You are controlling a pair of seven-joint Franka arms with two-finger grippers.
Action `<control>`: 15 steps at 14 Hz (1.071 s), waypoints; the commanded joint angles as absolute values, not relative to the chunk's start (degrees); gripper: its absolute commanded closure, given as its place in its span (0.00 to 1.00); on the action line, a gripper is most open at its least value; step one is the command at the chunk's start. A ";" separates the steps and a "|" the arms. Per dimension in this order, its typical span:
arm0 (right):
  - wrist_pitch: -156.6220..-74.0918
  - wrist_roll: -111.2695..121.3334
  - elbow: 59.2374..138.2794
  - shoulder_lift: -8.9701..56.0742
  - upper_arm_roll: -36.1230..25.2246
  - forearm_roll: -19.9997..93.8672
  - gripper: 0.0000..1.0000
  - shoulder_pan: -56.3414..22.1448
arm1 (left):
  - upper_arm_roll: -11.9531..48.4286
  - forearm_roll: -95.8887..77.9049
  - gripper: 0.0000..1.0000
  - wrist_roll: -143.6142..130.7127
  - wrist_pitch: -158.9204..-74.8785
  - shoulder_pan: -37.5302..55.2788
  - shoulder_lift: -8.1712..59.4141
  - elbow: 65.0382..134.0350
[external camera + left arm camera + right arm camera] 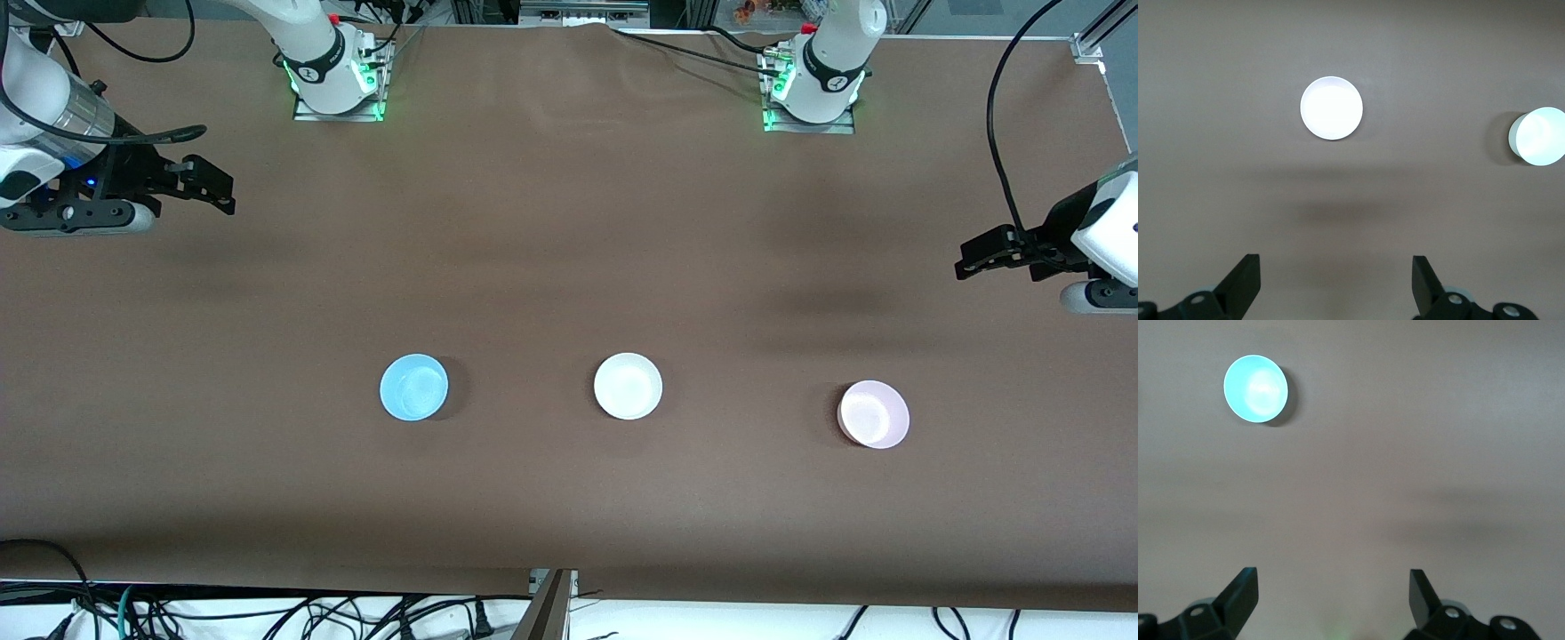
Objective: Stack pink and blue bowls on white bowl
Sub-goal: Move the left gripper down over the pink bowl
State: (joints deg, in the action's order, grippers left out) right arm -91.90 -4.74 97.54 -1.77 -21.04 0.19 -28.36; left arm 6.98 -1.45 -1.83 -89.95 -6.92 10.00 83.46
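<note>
Three bowls stand apart in a row on the brown table. The white bowl [628, 385] is in the middle. The blue bowl [414, 387] is toward the right arm's end and the pink bowl [873, 413] toward the left arm's end. My right gripper [213, 187] hangs open and empty, high over bare table at its end. Its wrist view [1333, 587] shows the blue bowl [1255, 389]. My left gripper [972, 256] hangs open and empty, high over its end. Its wrist view [1336, 273] shows the pink bowl [1331, 108], washed out, and the white bowl [1538, 136].
The two arm bases [336, 84] [811, 89] with green lights stand at the table's edge farthest from the front camera. Cables [267, 613] and a metal bracket [551, 604] lie past the nearest edge. Brown tabletop [569, 222] surrounds the bowls.
</note>
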 commanded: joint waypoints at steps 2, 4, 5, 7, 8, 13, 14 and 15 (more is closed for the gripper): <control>-91.93 -5.63 97.21 -1.93 -21.01 1.05 0.00 -28.39 | 6.86 -2.02 0.00 -1.23 -89.65 -7.03 10.63 81.91; -91.93 -5.63 97.21 -1.85 -21.01 1.05 0.00 -28.39 | 6.51 -2.02 0.00 -1.14 -89.65 -7.90 11.42 81.91; -91.93 -5.54 97.21 -1.85 -21.01 0.97 0.00 -28.39 | 6.50 -2.02 0.00 -1.14 -89.65 -9.04 12.56 81.91; -91.93 -5.62 97.21 -1.85 -21.01 1.05 0.00 -28.39 | 6.50 -2.20 0.00 -0.79 -90.17 -11.85 15.72 81.74; -91.93 -5.62 97.21 -1.85 -21.01 1.05 0.00 -28.39 | 6.50 -2.11 0.00 -0.62 -92.09 -12.56 17.30 81.74; -91.93 -5.54 97.21 -1.93 -21.01 0.97 0.00 -28.39 | 6.68 -1.85 0.00 -0.61 -104.21 -10.47 28.62 81.83; -91.93 -5.62 97.21 -1.85 -21.01 1.05 0.00 -28.39 | 6.59 -1.76 0.00 -0.62 -107.28 -10.20 31.18 81.91; -92.02 -5.62 97.21 -1.85 -21.01 1.05 0.00 -28.30 | 6.59 -0.54 0.00 -0.70 -110.01 -10.11 33.64 81.91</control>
